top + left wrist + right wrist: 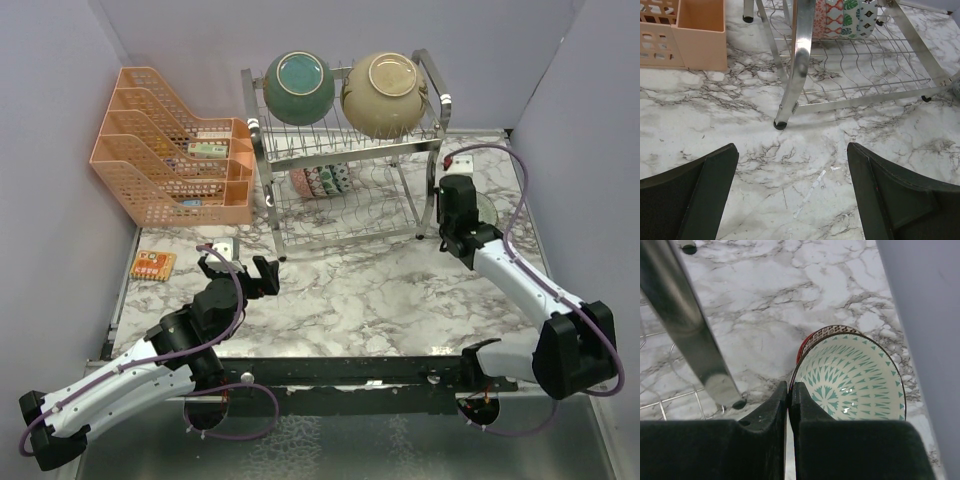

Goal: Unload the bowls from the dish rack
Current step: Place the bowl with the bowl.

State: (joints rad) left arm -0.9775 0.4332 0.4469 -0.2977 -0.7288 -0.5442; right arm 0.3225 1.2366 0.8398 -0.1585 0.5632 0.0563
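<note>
- From the top camera: the dish rack (345,150) sits at the back of the marble table (380,290). The teal bowl (299,86) and cream bowl (385,93) are side by side on its top tier, both tipped on edge.
- Same view: a bunch of small patterned bowls (322,180) stand on edge on the lower tier, toward its left end. An orange mesh organizer (170,145) is just left of the rack, and a little orange packet (152,264) lies on the table in front of it.
- The left gripper (238,272) hovers over bare marble in front of the rack's left end with its jaws spread wide, holding nothing. The right gripper (462,205) is up in the air just off the rack's right end. From up here I can't tell what its fingers are doing.
- Left wrist cam: both fingers (695,195) sit far apart at the bottom corners with only marble between them. A shiny rack leg is dead ahead, and the patterned bowls are at the top of the shot.
- Right wrist cam: the jaws are pinched together on the rim of a teal-patterned small bowl (855,375). That bowl is out of the rack and held above a red-rimmed bowl (825,332) on the table, near the wall (925,315). A rack leg is on the left.
</note>
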